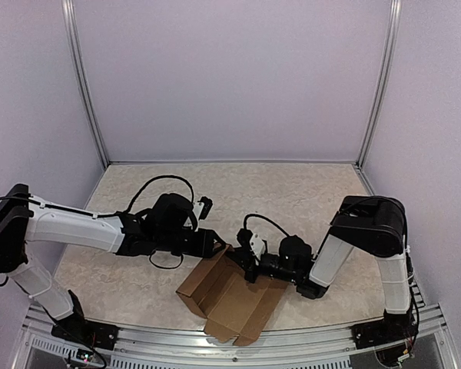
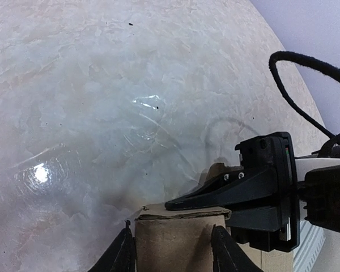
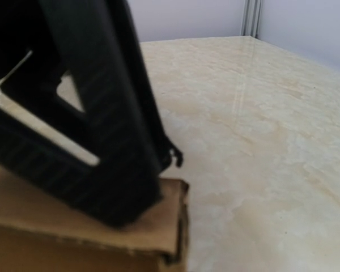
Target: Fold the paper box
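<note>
The paper box (image 1: 232,298), a partly opened brown carton, lies on the tabletop (image 1: 307,192) with its upper edge between the two sets of jaws. The left jaws stand about half open, closing on a cardboard panel (image 2: 178,241) that stands between the fingers (image 2: 122,256). One finger (image 2: 226,192) of the right jaws lies along that panel's top edge; whether they grip it, I cannot tell.

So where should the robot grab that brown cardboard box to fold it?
On the brown cardboard box, probably the raised far end, coming from the left. It stands up narrow enough to fit between two fingers, as the left gripper shows.
</note>
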`<action>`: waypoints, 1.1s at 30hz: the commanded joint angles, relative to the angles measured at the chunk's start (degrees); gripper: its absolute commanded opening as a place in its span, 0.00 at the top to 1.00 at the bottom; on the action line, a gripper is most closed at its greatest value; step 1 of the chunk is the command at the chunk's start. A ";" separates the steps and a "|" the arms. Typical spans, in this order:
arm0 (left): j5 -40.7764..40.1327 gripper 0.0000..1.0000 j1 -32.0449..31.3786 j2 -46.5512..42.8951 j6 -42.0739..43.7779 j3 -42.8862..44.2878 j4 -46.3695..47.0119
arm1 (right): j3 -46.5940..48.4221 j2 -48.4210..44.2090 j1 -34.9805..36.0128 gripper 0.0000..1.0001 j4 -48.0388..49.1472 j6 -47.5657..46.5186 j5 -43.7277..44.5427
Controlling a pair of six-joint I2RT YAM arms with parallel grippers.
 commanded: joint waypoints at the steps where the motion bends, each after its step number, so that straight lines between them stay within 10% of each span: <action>1: 0.14 0.57 -0.70 1.55 0.71 2.79 -2.81 | -2.29 1.64 -0.47 0.96 11.14 -1.12 -0.01; 33: -1.75 0.71 -3.35 7.51 1.43 9.51 -9.05 | -1.60 -0.33 -0.47 0.77 11.14 -3.26 1.01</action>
